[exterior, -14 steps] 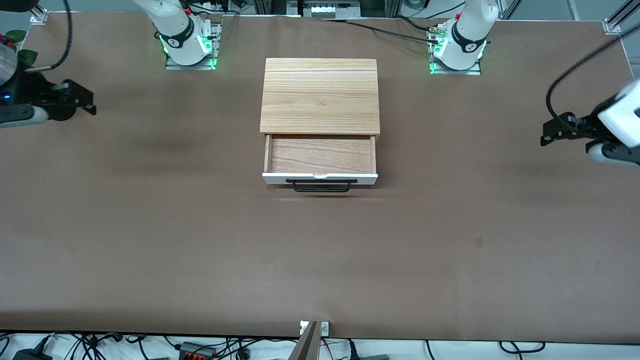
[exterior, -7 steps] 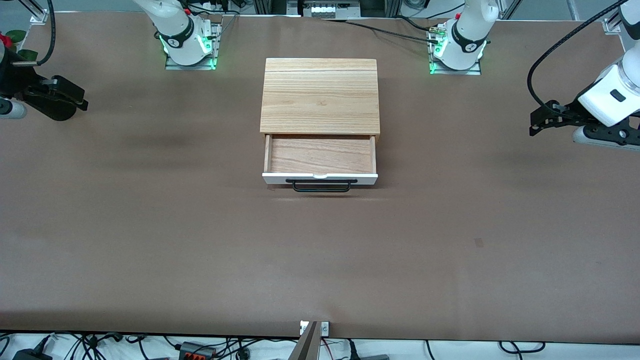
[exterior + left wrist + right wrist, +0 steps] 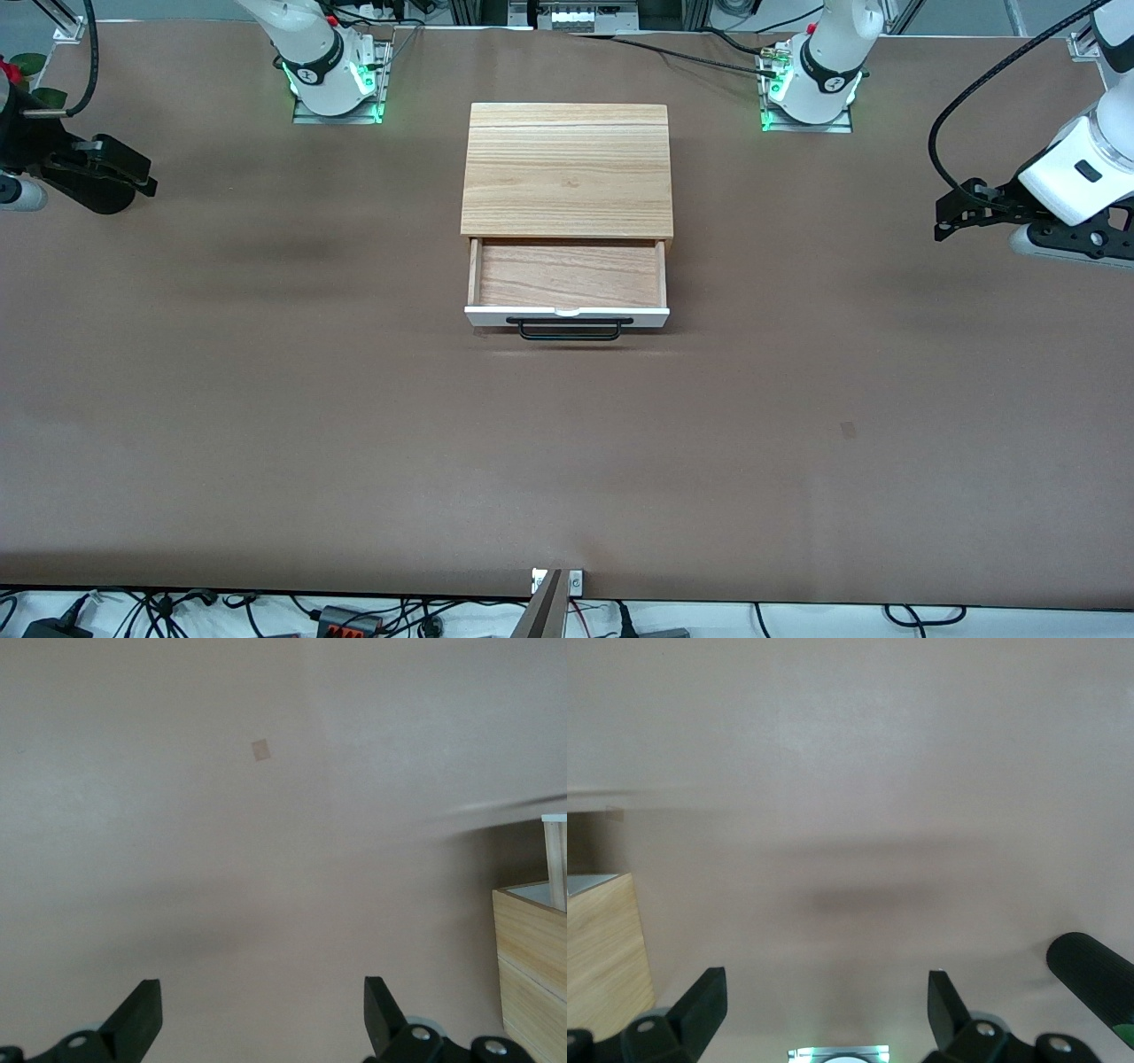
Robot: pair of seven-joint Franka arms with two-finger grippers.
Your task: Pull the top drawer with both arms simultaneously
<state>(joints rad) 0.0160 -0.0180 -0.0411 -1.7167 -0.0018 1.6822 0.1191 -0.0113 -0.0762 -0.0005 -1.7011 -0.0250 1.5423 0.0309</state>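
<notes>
Now we see the right gripper (image 3: 146,182), black and shiny, up in the air over the brown table (image 3: 266,425) at the right arm's end. Its two fingers (image 3: 700,1005) are spread wide and hold nothing.

In the middle stands a light-wood cabinet (image 3: 567,168) with a flat, grainy top. The top drawer (image 3: 567,276) sticks out of it toward the front camera. It is a shallow wood box with a smooth white front and a wide black bar handle (image 3: 570,330).

The left gripper (image 3: 946,229) hangs over the table at the left arm's end, its black fingers (image 3: 137,1019) wide apart too, and empty.
</notes>
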